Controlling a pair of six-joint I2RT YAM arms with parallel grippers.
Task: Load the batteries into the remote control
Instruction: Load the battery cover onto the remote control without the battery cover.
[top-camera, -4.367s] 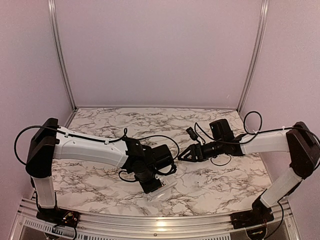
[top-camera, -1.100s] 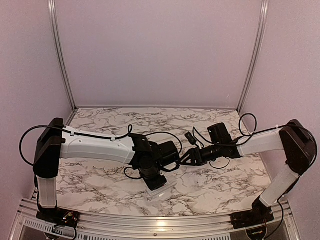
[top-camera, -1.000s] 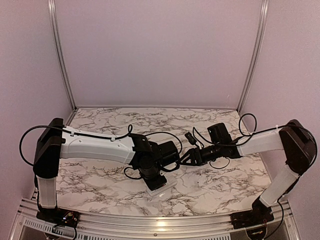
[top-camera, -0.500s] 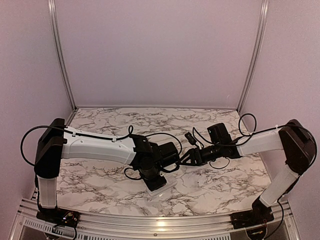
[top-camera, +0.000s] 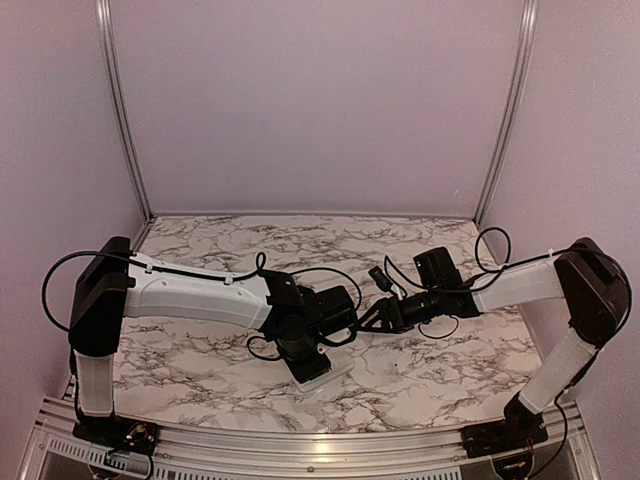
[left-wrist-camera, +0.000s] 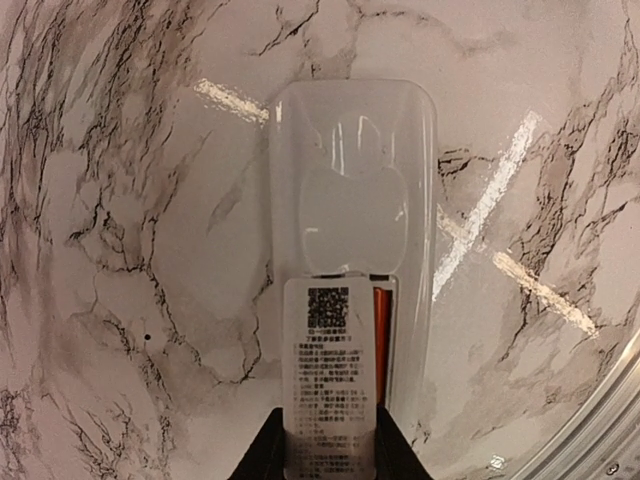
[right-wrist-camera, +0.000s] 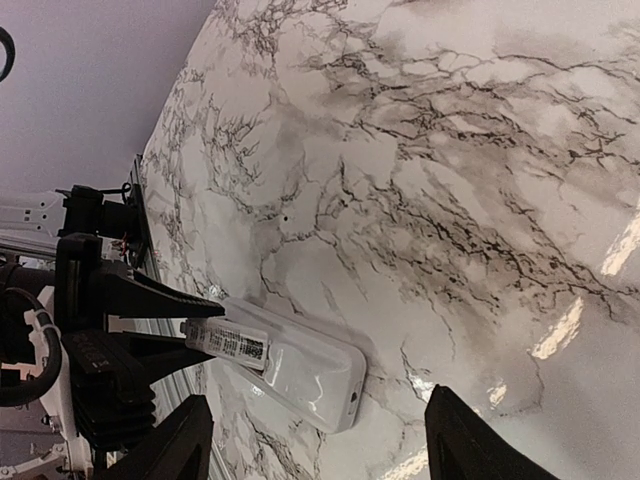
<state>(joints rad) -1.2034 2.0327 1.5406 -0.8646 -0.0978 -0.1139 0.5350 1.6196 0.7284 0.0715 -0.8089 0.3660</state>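
White arm shells (top-camera: 190, 298), black joints (top-camera: 95, 310), looping cables (top-camera: 43, 290)

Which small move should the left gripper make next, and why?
Probably nudge the labelled cover across until it hides the battery and sits flat. The left gripper grips that cover on the back of the remote, but a strip of the orange battery shows beside its edge, so it looks not fully closed. The right gripper hangs open, apart.
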